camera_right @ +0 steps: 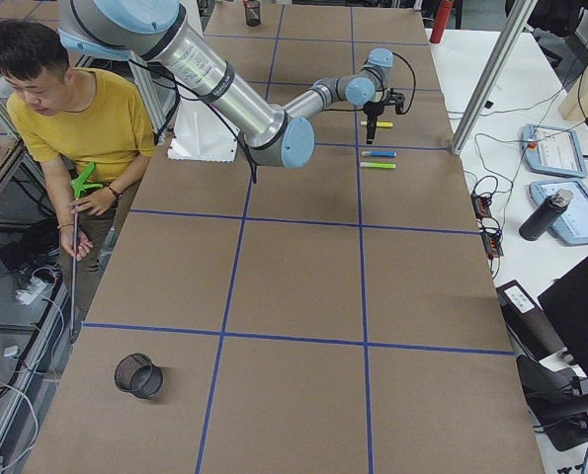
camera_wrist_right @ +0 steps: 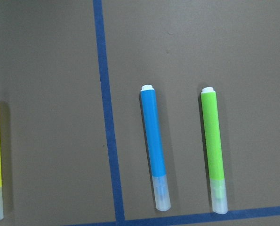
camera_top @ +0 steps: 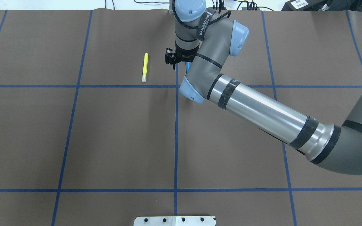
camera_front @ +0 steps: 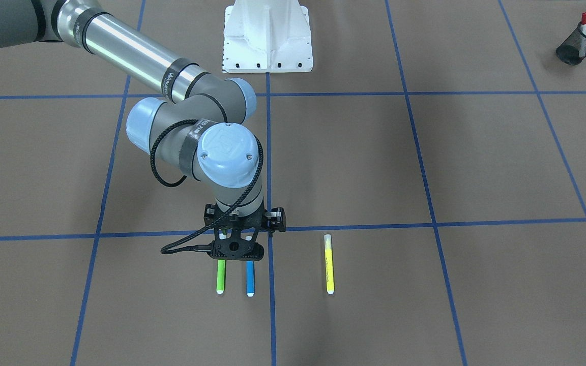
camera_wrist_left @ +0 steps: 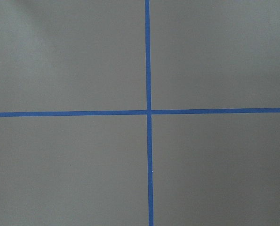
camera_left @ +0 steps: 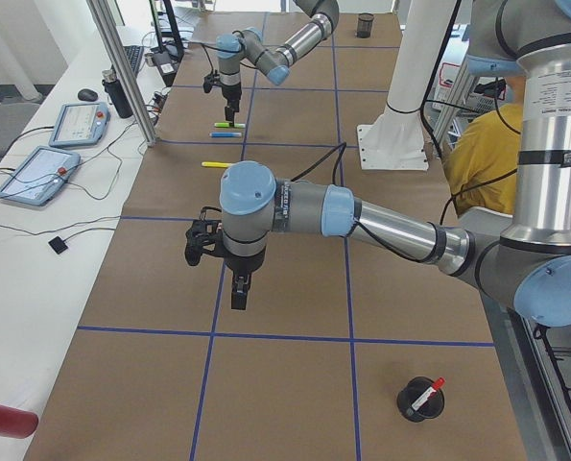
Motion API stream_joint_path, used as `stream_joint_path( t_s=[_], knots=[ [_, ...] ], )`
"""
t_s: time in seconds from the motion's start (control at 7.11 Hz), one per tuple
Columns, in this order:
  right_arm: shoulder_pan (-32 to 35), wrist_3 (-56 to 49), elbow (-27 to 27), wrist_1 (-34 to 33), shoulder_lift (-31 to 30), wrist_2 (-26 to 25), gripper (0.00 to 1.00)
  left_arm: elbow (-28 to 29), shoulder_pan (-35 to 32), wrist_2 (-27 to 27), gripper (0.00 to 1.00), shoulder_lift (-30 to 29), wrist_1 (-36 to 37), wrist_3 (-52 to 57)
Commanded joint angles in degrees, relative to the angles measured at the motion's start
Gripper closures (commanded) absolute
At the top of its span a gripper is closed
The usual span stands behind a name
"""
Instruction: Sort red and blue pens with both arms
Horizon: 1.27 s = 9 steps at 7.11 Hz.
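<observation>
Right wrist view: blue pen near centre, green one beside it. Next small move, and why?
Probably lower the right gripper straight onto the blue pen, mid-barrel: it lies flat, nearly centred under the wrist camera, clear of the green marker and tape line.

Right arm [camera_top: 262, 113]: stretched far forward and toward the middle line, its long silver section almost level.
Right wrist [camera_front: 227, 152]: folded back on itself, so that the last joint points straight down.
Right gripper [camera_front: 237, 250]: hangs vertical with the fingers downward; the jaws are wide apart.
Left arm [camera_left: 400, 230]: shows only in the left side view, near the camera, reaching out almost level.
Left wrist [camera_left: 251, 202]: turned down.
Left gripper [camera_left: 239, 293]: points straight down; the jaw state is not clear.
</observation>
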Motion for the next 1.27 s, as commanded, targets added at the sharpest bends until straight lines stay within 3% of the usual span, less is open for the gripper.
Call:
stream_joint_path(
  t_s=[0.0, 0.42, 1.13],
  knots=[
    [-1.7, 0.1, -1.1, 3.2, -1.2, -2.2, 0.32, 0.3, 0.0, 0.0, 0.0, 0.0, -0.4, 0.0],
    [-2.5, 0.0, -1.1, 3.6, -2.2, -2.4, 0.53, 0.6, 0.0, 0.0, 0.0, 0.0, -0.4, 0.0],
    [-3.0, -2.8, -2.1, 3.6, -2.2, -4.3, 0.6, 0.7, 0.0, -0.1, 0.0, 0.0, -0.4, 0.0]
  ],
)
